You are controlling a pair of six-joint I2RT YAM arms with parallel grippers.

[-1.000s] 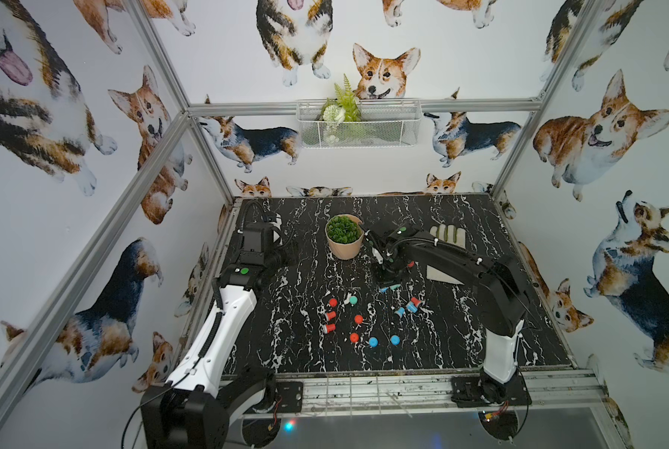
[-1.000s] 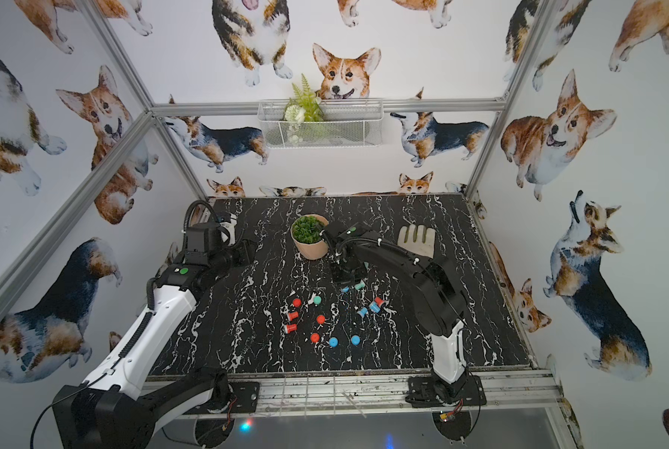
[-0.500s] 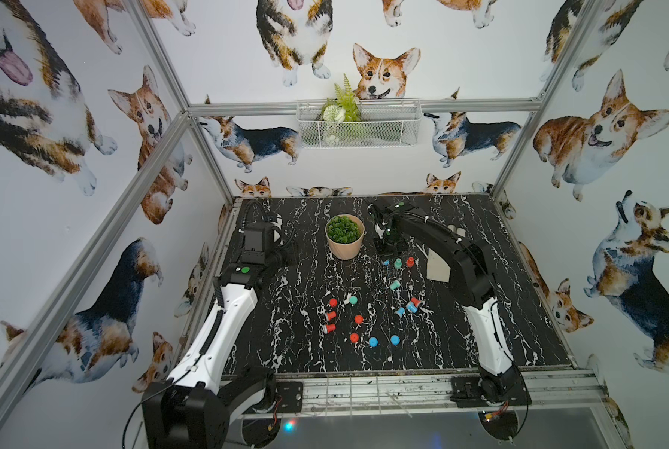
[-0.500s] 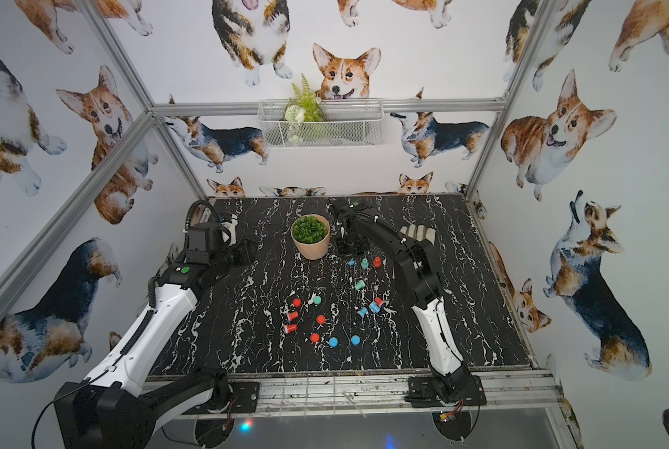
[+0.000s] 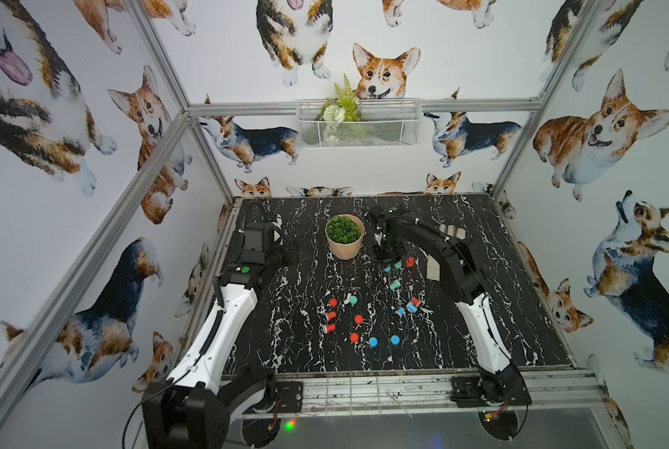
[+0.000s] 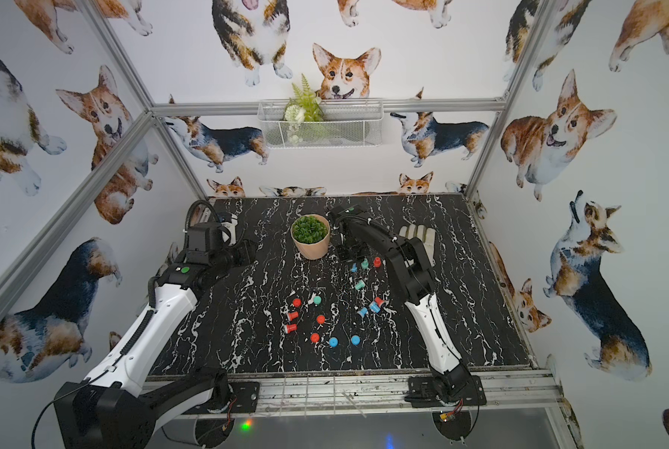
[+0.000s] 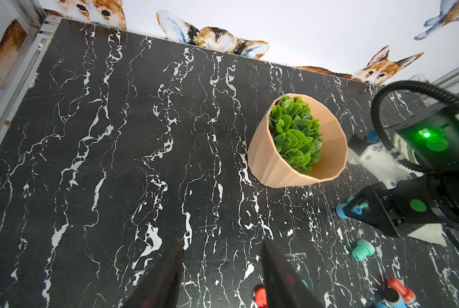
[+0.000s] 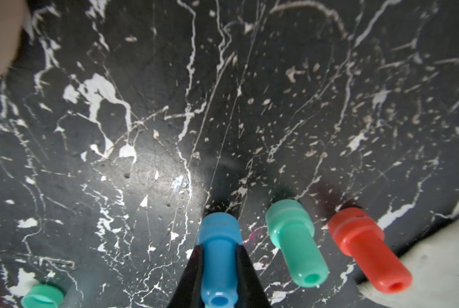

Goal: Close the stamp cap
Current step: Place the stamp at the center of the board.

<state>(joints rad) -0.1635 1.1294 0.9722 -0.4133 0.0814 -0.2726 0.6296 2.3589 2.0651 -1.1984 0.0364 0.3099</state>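
Observation:
My right gripper point(image 8: 219, 249) is shut on a blue stamp point(image 8: 219, 256) that stands upright, wide end down on the black marble table point(image 8: 169, 120). Beside it stand a teal stamp point(image 8: 293, 240) and a red stamp point(image 8: 364, 248) in a row. Both top views show this row just right of the plant pot, under the right gripper point(image 5: 388, 258): blue stamp point(image 6: 353, 267), teal stamp point(image 6: 364, 264), red stamp point(image 6: 377, 262). My left gripper point(image 7: 223, 241) is open and holds nothing, above bare table at the back left point(image 5: 286, 254).
A tan pot with a green plant point(image 5: 344, 237) stands at the back centre. A pale glove-shaped object point(image 6: 422, 235) lies behind the right arm. Several loose red, blue and teal stamp pieces lie mid-table, among them a red one point(image 5: 359, 319) and a blue one point(image 5: 395, 340).
The right arm's elbow swung up and in toward the table's middle while its gripper moved back with the blue stamp to the row beside the teal and red stamps. The left arm has not moved.

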